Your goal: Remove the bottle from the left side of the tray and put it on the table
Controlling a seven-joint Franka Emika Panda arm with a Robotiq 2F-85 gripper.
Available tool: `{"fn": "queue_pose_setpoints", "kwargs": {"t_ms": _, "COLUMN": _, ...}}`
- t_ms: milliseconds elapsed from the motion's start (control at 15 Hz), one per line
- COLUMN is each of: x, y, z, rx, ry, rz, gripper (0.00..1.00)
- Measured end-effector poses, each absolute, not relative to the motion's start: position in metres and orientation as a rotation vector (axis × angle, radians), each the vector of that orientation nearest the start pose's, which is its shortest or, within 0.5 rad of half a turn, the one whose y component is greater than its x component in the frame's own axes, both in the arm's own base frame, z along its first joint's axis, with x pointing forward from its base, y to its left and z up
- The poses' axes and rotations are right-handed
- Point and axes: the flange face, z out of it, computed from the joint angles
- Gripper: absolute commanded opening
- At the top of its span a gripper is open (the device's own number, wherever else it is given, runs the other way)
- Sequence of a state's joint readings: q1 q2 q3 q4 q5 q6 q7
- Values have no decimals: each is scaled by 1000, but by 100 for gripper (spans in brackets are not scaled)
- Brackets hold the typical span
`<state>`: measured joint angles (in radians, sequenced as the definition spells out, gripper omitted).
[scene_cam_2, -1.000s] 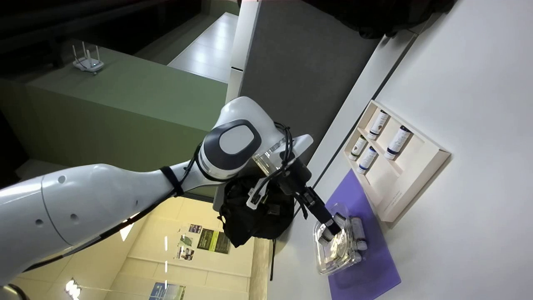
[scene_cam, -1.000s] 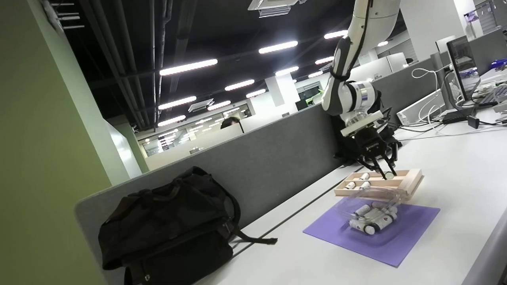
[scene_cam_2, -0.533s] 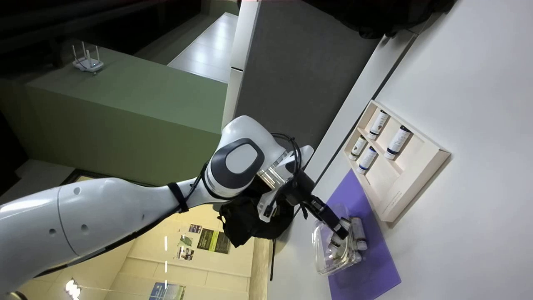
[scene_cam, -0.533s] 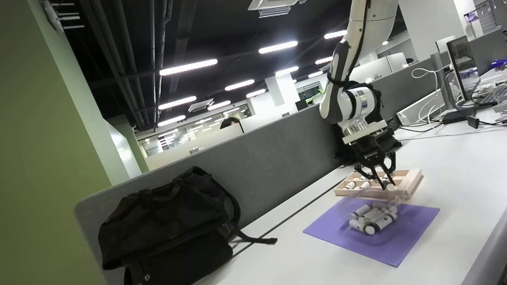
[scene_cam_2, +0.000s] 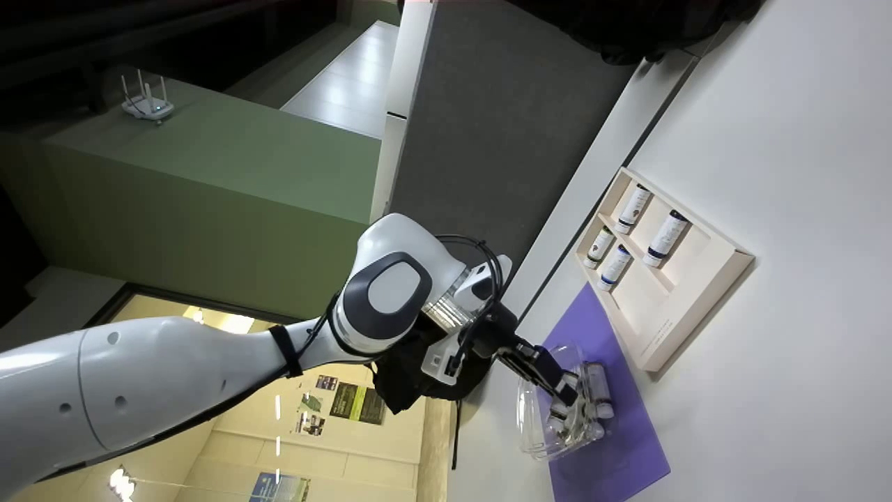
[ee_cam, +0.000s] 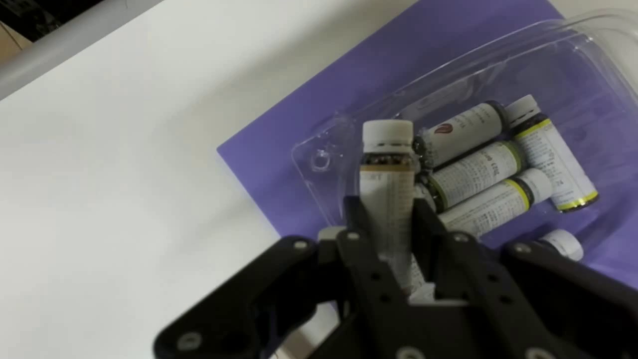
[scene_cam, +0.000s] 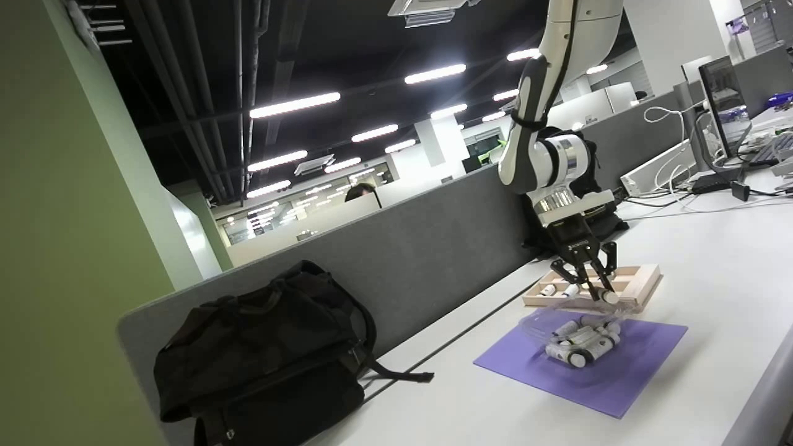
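One bottle (ee_cam: 387, 187) was clamped between the jaws of the gripper (ee_cam: 386, 212), over one end of the clear box (ee_cam: 563, 65); the fingers (ee_cam: 427, 222) partly hid its lower half, and whether it touched the box, I could not tell. Four other bottles (scene_cam_2: 667, 238) lay in the tray (scene_cam_2: 697, 300) on the table (scene_cam_2: 801, 174). The wrist view cut the box off at right.

On the table (scene_cam_2: 822, 390), four bottles (scene_cam_2: 665, 238) lie in the tray (scene_cam_2: 697, 300), two either side of its divider (scene_cam_2: 633, 247), beside a mat (scene_cam_2: 631, 450) bearing a container (ee_cam: 503, 59) of more bottles (ee_cam: 476, 172).
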<state>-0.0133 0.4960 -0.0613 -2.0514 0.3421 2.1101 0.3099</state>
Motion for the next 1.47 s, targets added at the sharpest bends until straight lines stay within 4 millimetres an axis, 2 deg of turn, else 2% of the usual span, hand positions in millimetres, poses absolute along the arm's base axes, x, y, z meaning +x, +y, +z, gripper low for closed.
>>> {"fn": "queue_pose_setpoints", "kwargs": {"t_ms": 400, "x": 543, "y": -19, "z": 191, "rx": -2755, "ry": 815, "rz": 582, "gripper": 11}}
{"fn": "queue_pose_setpoints", "kwargs": {"t_ms": 800, "x": 565, "y": -8, "z": 210, "rx": -2669, "ry": 821, "rz": 373, "gripper": 11}}
{"fn": "queue_pose_setpoints", "kwargs": {"t_ms": 1200, "x": 612, "y": 20, "z": 238, "rx": -2609, "ry": 806, "rz": 225, "gripper": 11}}
{"fn": "queue_pose_setpoints", "kwargs": {"t_ms": 1467, "x": 654, "y": 34, "z": 237, "rx": -2571, "ry": 879, "rz": 185, "gripper": 11}}
